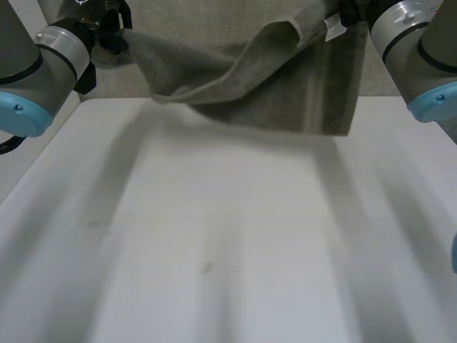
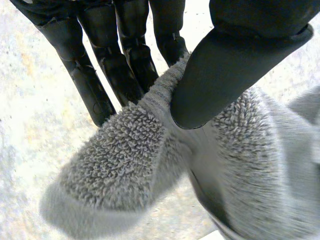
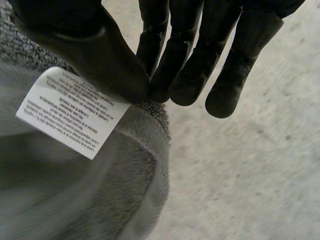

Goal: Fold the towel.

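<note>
A grey towel [image 1: 285, 78] hangs in the air over the far part of the white table [image 1: 228, 236], stretched between my two hands and sagging in the middle. My left hand [image 1: 111, 32] pinches the towel's left corner [image 2: 150, 155] between its thumb [image 2: 225, 75] and straight fingers [image 2: 95, 80]. My right hand [image 3: 165, 55] pinches the right corner [image 3: 145, 125] between thumb and fingertips, beside the white care label [image 3: 70, 110]. That label [image 1: 333, 28] hangs at the top right of the towel.
The left arm [image 1: 43, 64] and the right arm [image 1: 414, 50] stand at the table's far corners. A small dark speck [image 1: 207, 268] marks the table's middle.
</note>
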Controlling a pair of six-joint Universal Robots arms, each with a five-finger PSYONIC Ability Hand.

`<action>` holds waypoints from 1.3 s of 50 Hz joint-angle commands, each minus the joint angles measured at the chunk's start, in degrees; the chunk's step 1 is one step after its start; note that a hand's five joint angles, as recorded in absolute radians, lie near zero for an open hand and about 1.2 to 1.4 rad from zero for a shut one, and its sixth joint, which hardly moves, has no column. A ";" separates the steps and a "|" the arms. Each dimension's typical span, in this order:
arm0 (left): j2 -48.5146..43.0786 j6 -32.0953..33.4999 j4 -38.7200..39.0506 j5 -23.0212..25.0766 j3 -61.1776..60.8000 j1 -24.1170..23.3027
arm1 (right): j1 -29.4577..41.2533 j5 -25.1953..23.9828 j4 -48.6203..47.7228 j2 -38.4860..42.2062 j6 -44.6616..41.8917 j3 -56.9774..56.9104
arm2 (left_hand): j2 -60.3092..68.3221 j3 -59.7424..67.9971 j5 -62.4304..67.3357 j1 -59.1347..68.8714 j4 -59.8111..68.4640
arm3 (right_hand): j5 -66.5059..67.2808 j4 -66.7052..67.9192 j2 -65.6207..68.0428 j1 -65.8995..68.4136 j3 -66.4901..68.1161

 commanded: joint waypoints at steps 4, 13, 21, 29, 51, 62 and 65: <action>5.15 -2.20 -3.53 0.58 -20.63 1.09 | -1.84 -7.53 12.06 -6.78 0.75 18.63 | 10.21 10.36 11.49 12.56 10.21 | 2.76 3.20 3.35 4.43 3.51; 16.39 -0.70 -3.09 1.02 -38.31 3.28 | -5.98 -14.56 18.93 -16.62 -1.27 31.55 | 10.21 10.36 11.49 12.56 10.21 | 2.76 3.20 3.35 4.43 3.51; 20.36 -0.70 -1.86 4.35 -43.34 4.86 | -7.48 -15.80 17.97 -20.24 -1.89 37.55 | 10.21 10.36 11.49 12.56 10.21 | 2.76 3.20 3.35 4.43 3.51; 11.42 -0.53 -1.51 4.71 -42.90 4.96 | -6.77 -14.66 18.14 -12.79 -7.14 38.96 | 10.21 10.36 11.49 12.56 10.21 | 2.76 3.20 3.35 4.43 3.51; 5.76 7.82 -0.19 4.62 -38.93 4.43 | -5.98 -8.42 6.57 -10.81 -5.94 44.90 | -58.40 -58.25 -57.12 -56.04 -58.40 | -67.24 -66.80 -66.65 -65.57 -66.49; 17.02 8.35 3.15 4.80 -50.55 4.17 | -0.18 -4.20 -2.60 -19.71 -2.33 59.96 | -57.22 -57.07 -55.94 -54.87 -57.22 | -67.24 -66.80 -66.65 -65.57 -66.49; 20.10 8.44 4.38 4.80 -55.29 4.08 | 2.02 -2.62 -2.69 -20.33 -0.57 63.57 | -57.22 -57.07 -55.94 -54.87 -57.22 | -67.24 -66.80 -66.65 -65.57 -66.49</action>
